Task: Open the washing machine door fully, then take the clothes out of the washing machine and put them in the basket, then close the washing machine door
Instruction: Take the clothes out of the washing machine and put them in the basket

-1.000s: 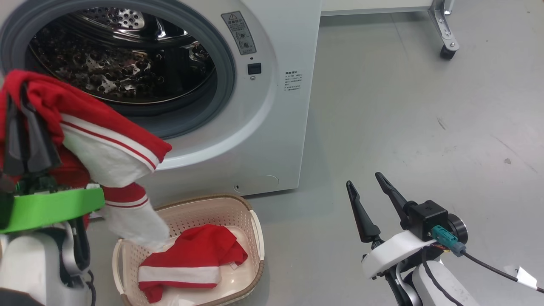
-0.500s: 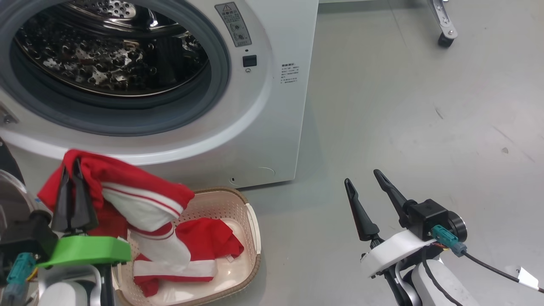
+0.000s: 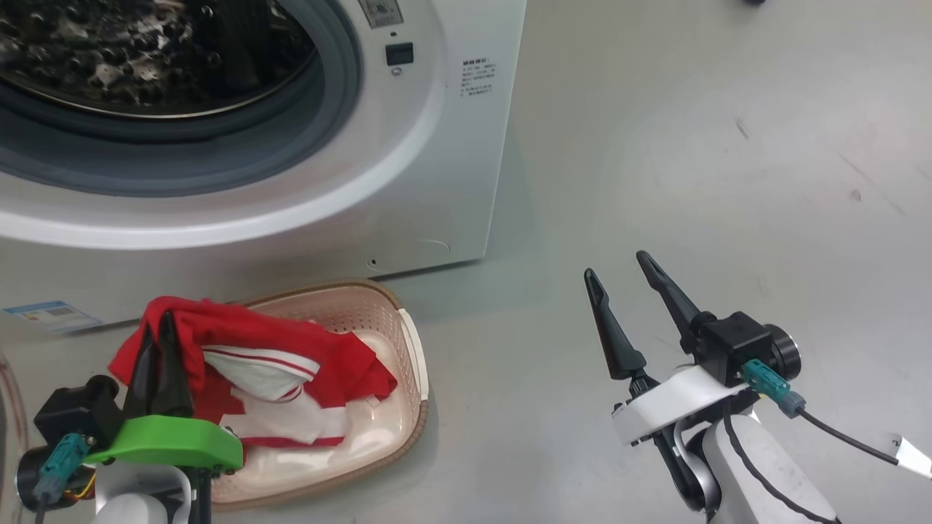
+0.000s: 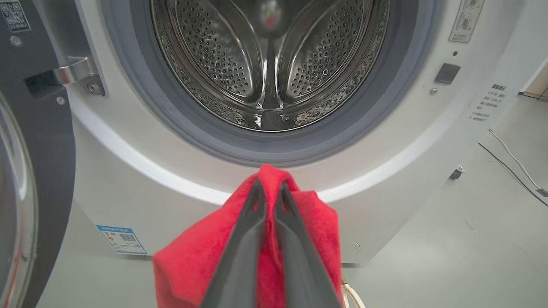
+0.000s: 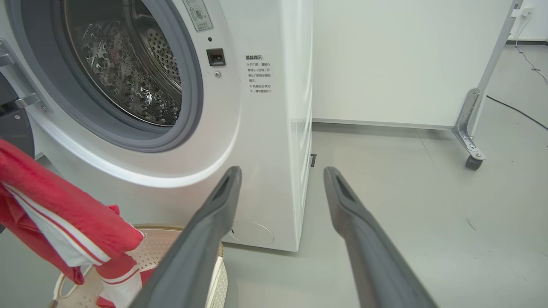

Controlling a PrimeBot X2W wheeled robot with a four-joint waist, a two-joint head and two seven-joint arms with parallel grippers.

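**STEP IN HAND: DEPOSITING THE CLOTHES IN THE BASKET**

**Status.** The left gripper [image 3: 159,324] has its fingers pressed together on a raised fold of the clothes [image 3: 247,335]. The rest of the red, white-banded fabric hangs from the gripper above the basket [image 3: 409,342], where another red and white garment lies. The basket stands on the floor [image 3: 692,145], just in front of the washing machine [image 3: 437,182]. The gripped fold sits at the basket's left edge. Whether it hangs inside the rim cannot be told. The right gripper [image 3: 616,266] hovers well to the right of the basket, fingers spread apart and holding nothing.

**Next move.** The transfer appears nearly complete. The next move calls for parting the left fingers over the basket interior so that the fold drops inside the rim, then lifting clear without snagging the cloth. The drum [image 4: 265,64] looks empty in the left wrist view. Closing the washing machine door [image 4: 45,141], which stands swung open at the left of that view, would then be what is left.

**Surface and room.** The floor is smooth grey, with faint scuffs. A cable [image 4: 509,158] lies on it. A white panel on a castered metal bracket [image 5: 471,128] stands beside the machine.
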